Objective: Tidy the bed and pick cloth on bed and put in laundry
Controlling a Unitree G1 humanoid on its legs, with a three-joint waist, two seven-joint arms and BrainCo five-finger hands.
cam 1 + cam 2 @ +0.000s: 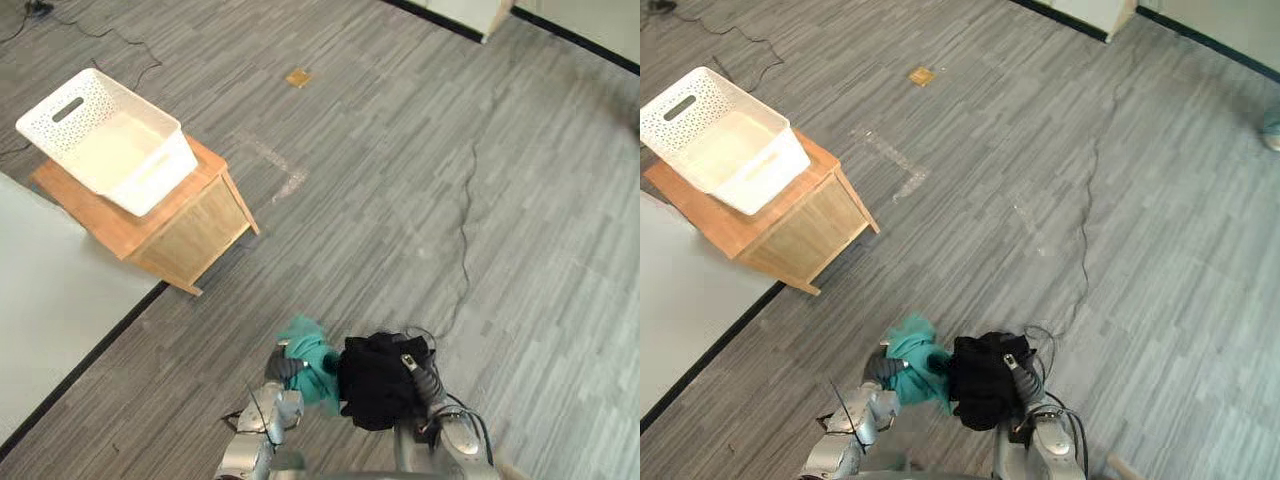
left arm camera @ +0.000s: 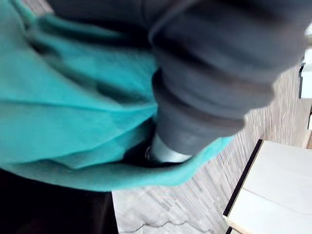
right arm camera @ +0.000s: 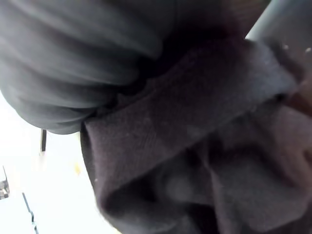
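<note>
A teal cloth hangs bunched in my left hand, low in the eye views and above the floor. Right beside it, a black cloth is bundled in my right hand. The two bundles touch each other. In the left wrist view the teal cloth wraps round the hand's dark cover. In the right wrist view, black cloth lies against the right hand's cover. The white perforated laundry basket stands far off at the upper left, and nothing shows inside it.
The basket rests on a low wooden side table. A white wall with a dark baseboard stands at the left. Grey plank floor spreads between me and the table. A thin cable runs across the floor at the right.
</note>
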